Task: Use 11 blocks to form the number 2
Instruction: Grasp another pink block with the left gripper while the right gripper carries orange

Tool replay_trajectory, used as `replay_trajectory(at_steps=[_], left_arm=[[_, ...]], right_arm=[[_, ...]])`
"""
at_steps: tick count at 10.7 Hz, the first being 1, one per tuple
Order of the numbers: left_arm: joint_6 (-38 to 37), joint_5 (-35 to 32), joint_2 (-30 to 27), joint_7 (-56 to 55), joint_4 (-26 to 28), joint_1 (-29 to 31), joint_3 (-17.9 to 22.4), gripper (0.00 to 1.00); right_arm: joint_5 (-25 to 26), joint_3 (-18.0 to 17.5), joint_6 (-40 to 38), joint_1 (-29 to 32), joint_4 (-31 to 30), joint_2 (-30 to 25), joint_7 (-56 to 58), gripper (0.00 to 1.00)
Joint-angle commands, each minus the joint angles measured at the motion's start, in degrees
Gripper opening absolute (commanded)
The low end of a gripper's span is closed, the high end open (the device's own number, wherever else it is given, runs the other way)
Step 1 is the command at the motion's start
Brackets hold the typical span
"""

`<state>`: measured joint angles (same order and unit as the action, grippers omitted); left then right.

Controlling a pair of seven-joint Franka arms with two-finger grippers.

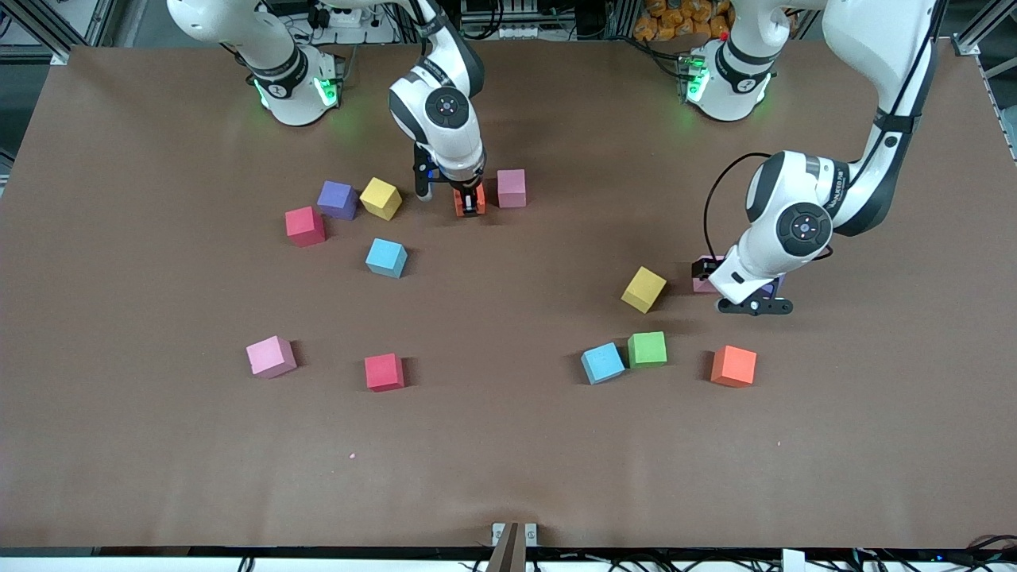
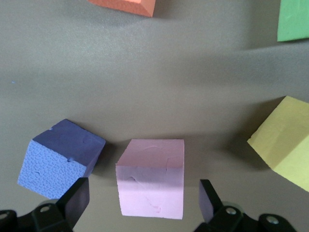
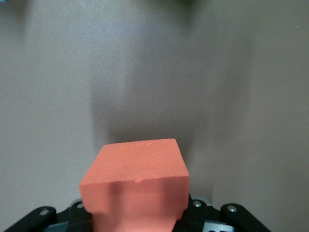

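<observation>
Orange block (image 3: 135,186) clamped in downward-pointing right gripper (image 1: 469,202); left gripper (image 2: 145,205) (jaws wide) astride pink block (image 2: 152,176).

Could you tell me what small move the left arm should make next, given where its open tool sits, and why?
Probably lower the left tool straight down and close it on the pink block. Its fingers stand open on either side of that block, not yet touching it, and the purple cube lies close beside. The right tool is shut on an orange block.
</observation>
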<state>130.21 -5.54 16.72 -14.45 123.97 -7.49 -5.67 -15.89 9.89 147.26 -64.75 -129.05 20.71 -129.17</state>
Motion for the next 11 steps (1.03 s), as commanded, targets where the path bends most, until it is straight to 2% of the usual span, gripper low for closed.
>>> replay_trajectory(at_steps=[1,4,8,9,10,11], left_arm=[[0.84,1.92,0.15,-0.14,0.74,-0.25,0.22,1.0],[5.05,2.2,1.56,-0.14,2.85,-0.25,0.31,1.0],[5.32,2.28,3.4,-0.22,2.85,-0.25,0.31,1.0],[5.32,2.28,3.84,-0.14,2.85,-0.25,0.31,0.86],[5.32,2.28,4.02,-0.22,2.85,-0.25,0.31,0.57],[5.32,2.28,3.94,-0.31,2.85,-0.25,0.31,0.43]], right_arm=[[-3.96,0.13,4.17,-2.12,-0.76,0.9,-3.46,0.35],[-5.55,0.13,5.66,-3.09,-0.76,2.04,-3.54,0.35],[-7.23,0.13,7.25,-3.98,-0.67,2.93,-3.55,0.35],[-8.36,0.21,7.43,-4.15,-0.67,2.93,-3.55,0.35],[-8.72,0.22,7.86,-4.76,-0.67,3.02,-3.55,0.35],[-8.72,0.22,7.95,-5.2,-0.67,3.36,-3.55,0.35]])
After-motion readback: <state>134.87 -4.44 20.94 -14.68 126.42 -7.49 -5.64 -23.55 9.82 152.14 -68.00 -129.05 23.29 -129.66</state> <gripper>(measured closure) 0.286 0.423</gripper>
